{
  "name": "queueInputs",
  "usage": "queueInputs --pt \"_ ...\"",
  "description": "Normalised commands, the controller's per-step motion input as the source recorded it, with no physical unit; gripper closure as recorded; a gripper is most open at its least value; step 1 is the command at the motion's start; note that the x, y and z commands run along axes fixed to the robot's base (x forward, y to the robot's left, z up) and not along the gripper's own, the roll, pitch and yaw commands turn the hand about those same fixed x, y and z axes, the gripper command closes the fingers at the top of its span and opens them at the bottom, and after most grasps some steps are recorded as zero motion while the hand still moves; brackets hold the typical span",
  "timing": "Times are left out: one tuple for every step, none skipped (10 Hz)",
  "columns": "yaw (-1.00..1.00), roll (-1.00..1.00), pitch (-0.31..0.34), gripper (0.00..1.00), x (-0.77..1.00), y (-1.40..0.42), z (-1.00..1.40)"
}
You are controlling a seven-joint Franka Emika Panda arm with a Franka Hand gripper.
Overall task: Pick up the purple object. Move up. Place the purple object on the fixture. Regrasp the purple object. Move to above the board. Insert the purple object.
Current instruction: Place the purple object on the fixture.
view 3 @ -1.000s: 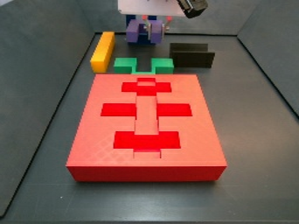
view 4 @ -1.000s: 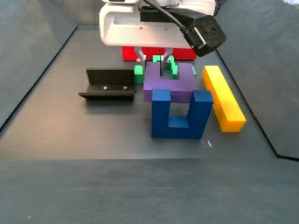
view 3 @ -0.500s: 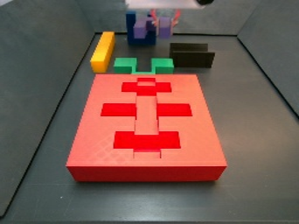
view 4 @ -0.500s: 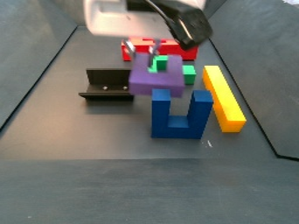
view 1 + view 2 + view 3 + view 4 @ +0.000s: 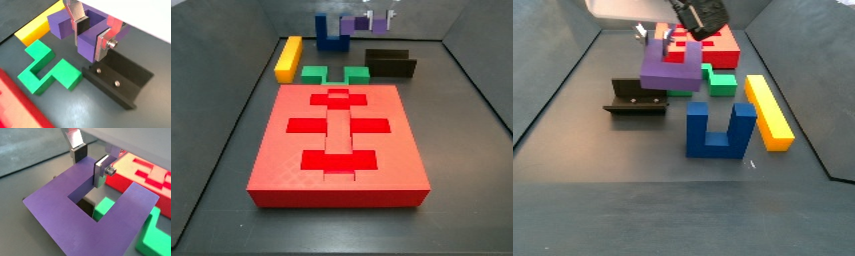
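The purple object [image 5: 669, 65] is seen held clear of the floor by the gripper [image 5: 89, 32], whose two silver fingers [image 5: 101, 45] are clamped on one prong of the U-shaped block, as shown in both wrist views. In a wrist view the gripper [image 5: 90, 162] is seen with one pad against the inner face of the notch and the other against the prong's outer side, the open mouth of the purple object [image 5: 80, 218] being turned away from the wrist. The fixture [image 5: 118, 79] is seen on the floor directly beneath and just beside the gripper in a wrist view, not touched by the block. In a side view the fixture [image 5: 636, 98] lies below the gripper [image 5: 671, 38] and slightly to one side of it. A green notched block [image 5: 47, 69] lies on the floor near the fixture, below the gripper, with a yellow bar [image 5: 36, 27] beyond it. The board [image 5: 338, 145] is set well apart from the gripper [image 5: 369, 18], which is held high at the far end of the workspace in that side view. A blue U-shaped block [image 5: 718, 130] is stood upright on the floor beside the yellow bar [image 5: 767, 111], apart from the held piece.
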Motion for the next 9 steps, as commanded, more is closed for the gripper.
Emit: queueInputs --pt "-0.12 -0.51 0.051 1.0 1.0 -0.18 0.05" --pt "-0.14 -0.53 0.071 1.0 0.99 -0.16 0.06" --pt "-0.12 -0.53 0.109 1.0 1.0 -0.13 0.04" --pt "-0.13 -0.59 0.134 1.0 1.0 -0.07 0.05" --pt "-0.15 -0.62 0.117 1.0 1.0 -0.05 0.06" --pt "-0.17 -0.65 0.074 1.0 1.0 0.0 0.03" --pt "-0.17 -0.64 0.071 1.0 1.0 0.0 0.0" --pt "-0.17 -0.61 0.086 1.0 1.0 0.0 0.0" --pt "-0.15 -0.55 0.18 1.0 0.95 0.0 0.0"
